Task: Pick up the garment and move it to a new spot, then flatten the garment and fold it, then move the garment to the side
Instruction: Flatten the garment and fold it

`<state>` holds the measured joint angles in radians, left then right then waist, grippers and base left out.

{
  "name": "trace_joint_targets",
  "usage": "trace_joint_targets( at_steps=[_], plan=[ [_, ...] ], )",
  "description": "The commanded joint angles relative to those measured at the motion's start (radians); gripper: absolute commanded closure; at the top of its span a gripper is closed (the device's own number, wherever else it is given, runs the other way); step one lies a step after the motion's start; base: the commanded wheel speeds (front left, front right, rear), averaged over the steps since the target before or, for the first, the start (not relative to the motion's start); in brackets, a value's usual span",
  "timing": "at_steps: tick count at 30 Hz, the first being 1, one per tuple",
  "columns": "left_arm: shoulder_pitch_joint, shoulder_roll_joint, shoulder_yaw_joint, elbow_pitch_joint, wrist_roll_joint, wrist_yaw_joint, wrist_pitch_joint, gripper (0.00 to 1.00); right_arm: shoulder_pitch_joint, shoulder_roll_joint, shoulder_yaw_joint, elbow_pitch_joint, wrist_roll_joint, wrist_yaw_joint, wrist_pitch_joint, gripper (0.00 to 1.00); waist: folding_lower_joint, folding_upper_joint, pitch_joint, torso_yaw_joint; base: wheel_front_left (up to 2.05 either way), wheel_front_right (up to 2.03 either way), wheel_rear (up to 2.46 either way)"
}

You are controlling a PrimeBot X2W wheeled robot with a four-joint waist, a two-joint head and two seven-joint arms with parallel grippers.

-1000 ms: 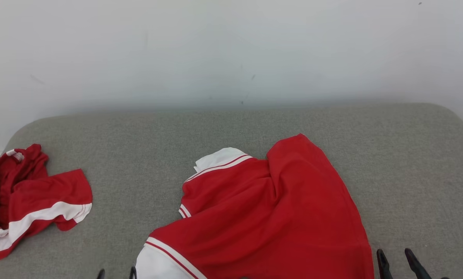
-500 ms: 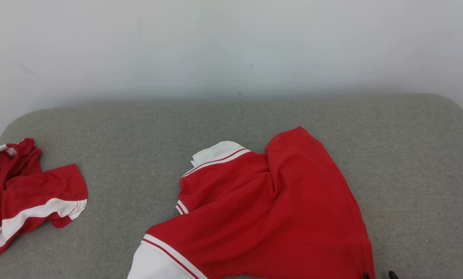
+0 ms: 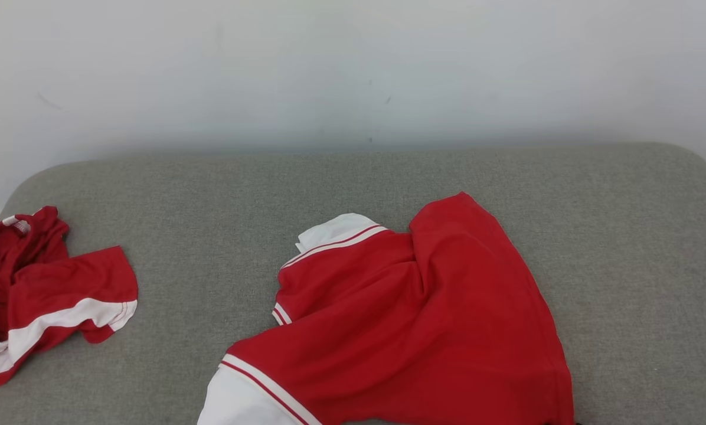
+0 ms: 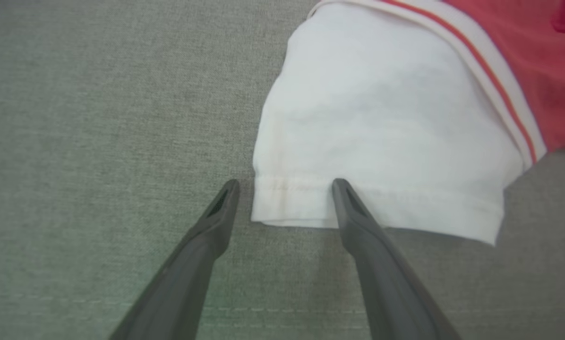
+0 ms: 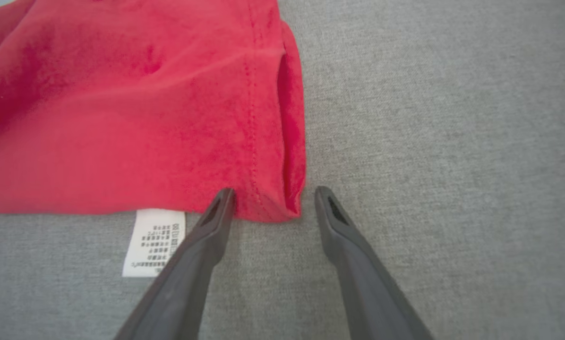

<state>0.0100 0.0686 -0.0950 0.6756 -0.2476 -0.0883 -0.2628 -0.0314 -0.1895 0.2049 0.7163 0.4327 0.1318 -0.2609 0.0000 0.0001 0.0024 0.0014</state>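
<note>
- Your garment point(image 3: 412, 319) is lying rumpled on the grey cushion point(image 3: 624, 236), near edge toward you, and both arms are parked right at that edge.
- Left gripper point(image 4: 285, 183): the fingers are spread wide with nothing pinched. The corner of the white sleeve point(image 4: 381, 127) sits between the tips. One tip is on bare cushion just outside the cuff and the other lies over the cuff hem.
- Right gripper point(image 5: 274, 190): it's also spread and not holding anything. The red hem corner point(image 5: 282, 203) pokes into the gap between the tips. The care label point(image 5: 154, 241) is sticking out just outside the finger on the shirt side.
- Why there? My guess is you're lining up two corner pinches, so the shirt can be lifted and stretched from both ends rather than dragged in a lump.
- Heads up: each side has only a thin bit of fabric inside the gap, so a shallow close could slip off or grab just one layer.
- The second red garment point(image 3: 46, 295) is well off past the left fingers, so it's not in your way.
</note>
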Motion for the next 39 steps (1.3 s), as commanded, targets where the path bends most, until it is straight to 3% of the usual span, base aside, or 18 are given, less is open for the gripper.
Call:
trace_joint_targets(
  at_steps=[1,2,3,4,5,6,7,12,17,25,30,32,39],
  plan=[
    [-0.012,-0.003,0.002,0.020,-0.011,-0.004,-0.003,0.00,-0.008,0.007,0.008,0.017,0.009,-0.002,0.000,0.23,0.0000,-0.0001,-0.001,0.001,0.00,0.00,0.00],
    [-0.022,-0.004,0.006,0.025,-0.017,-0.005,-0.003,0.00,-0.013,0.010,0.012,0.025,0.013,-0.002,0.001,0.65,0.0000,-0.0001,-0.002,0.002,0.00,0.00,0.00],
    [-0.025,-0.006,0.010,0.041,-0.031,-0.009,-0.002,0.00,-0.019,0.013,0.015,0.033,0.018,-0.002,0.000,0.95,0.0000,-0.0001,-0.003,0.002,0.00,0.00,0.00],
    [-0.026,-0.007,0.011,0.063,-0.038,-0.015,-0.002,0.00,-0.022,0.013,0.020,0.040,0.023,-0.002,-0.001,1.00,0.0000,-0.0001,-0.005,0.002,0.00,0.00,0.00],
    [-0.031,-0.009,0.004,0.085,-0.038,-0.016,-0.002,0.53,-0.025,0.014,0.025,0.047,0.029,-0.002,-0.001,1.00,0.0000,-0.0001,-0.007,0.002,0.00,0.00,0.00],
    [-0.038,-0.010,0.000,0.103,-0.044,-0.021,0.001,0.73,-0.027,0.015,0.031,0.051,0.035,-0.002,-0.002,1.00,0.0000,-0.0001,-0.009,0.002,0.00,0.00,0.00],
    [-0.044,-0.012,-0.001,0.111,-0.053,-0.025,0.001,1.00,-0.032,0.014,0.033,0.043,0.042,-0.002,-0.002,1.00,0.0000,-0.0001,-0.011,0.002,0.00,0.00,0.00],
    [-0.034,-0.016,0.001,0.057,-0.078,-0.034,-0.001,1.00,-0.005,0.003,0.045,-0.035,0.070,-0.002,-0.003,1.00,0.0000,-0.0001,-0.019,-0.001,0.00,0.00,0.00],
    [-0.020,-0.016,0.009,-0.088,-0.070,-0.040,-0.003,1.00,0.005,-0.007,0.033,-0.144,0.104,-0.002,-0.003,1.00,0.0000,-0.0001,-0.021,-0.009,0.00,0.00,0.00],
    [-0.110,0.007,0.001,-0.264,-0.056,-0.043,-0.003,1.00,-0.090,-0.042,0.073,-0.238,0.158,-0.002,-0.003,1.00,0.0000,-0.0001,-0.003,-0.031,0.00,0.00,0.00],
    [-0.312,0.073,-0.070,-0.317,-0.062,-0.042,0.036,1.00,-0.273,-0.072,0.115,-0.263,0.204,-0.002,0.014,1.00,0.0000,-0.0001,0.074,-0.048,0.00,0.00,0.00],
    [-0.412,0.125,-0.107,-0.334,-0.056,-0.041,0.066,1.00,-0.370,-0.085,0.124,-0.266,0.229,-0.002,0.026,1.00,0.0000,-0.0001,0.125,-0.060,0.00,0.00,0.00],
    [-0.842,0.235,-0.208,-0.354,-0.124,-0.041,0.184,1.00,-0.760,-0.119,0.129,-0.226,0.304,-0.002,0.077,1.00,0.0000,-0.0001,0.322,-0.085,0.00,0.00,0.00]
  ],
)
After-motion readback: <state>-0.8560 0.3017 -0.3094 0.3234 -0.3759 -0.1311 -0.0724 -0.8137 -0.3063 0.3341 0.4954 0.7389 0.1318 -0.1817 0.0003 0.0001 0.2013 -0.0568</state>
